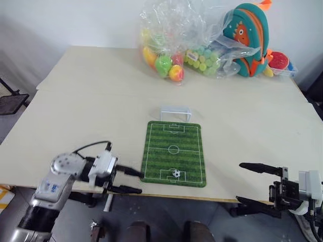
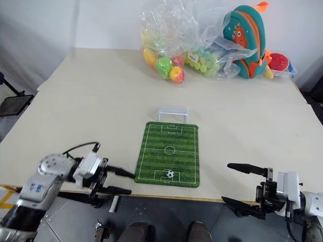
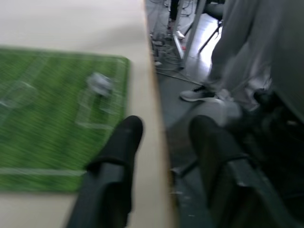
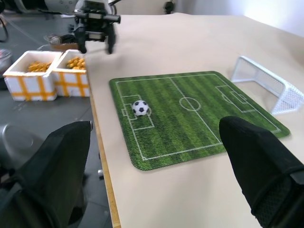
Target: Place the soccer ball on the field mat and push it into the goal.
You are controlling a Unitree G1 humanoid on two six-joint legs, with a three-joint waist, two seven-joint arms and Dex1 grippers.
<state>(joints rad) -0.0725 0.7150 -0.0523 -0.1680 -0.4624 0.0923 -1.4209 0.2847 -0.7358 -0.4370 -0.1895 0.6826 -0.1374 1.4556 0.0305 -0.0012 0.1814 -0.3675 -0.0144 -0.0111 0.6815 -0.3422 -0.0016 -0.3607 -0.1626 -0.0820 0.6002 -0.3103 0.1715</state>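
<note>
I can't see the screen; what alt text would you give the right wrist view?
A tiny soccer ball sits on a green field mat near the table's front edge, with a small white goal standing at the mat's far end. The right gripper's two black fingers frame the scene, wide apart, and the left gripper hangs beyond the mat.

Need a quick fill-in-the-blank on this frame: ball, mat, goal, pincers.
1. The soccer ball rests on the field mat, in the penalty box at the mat's ____ end.
2. The goal stands just beyond the mat's ____ end.
3. Both the left pincer and the right pincer hold ____.

Missing words: near; far; nothing
</note>
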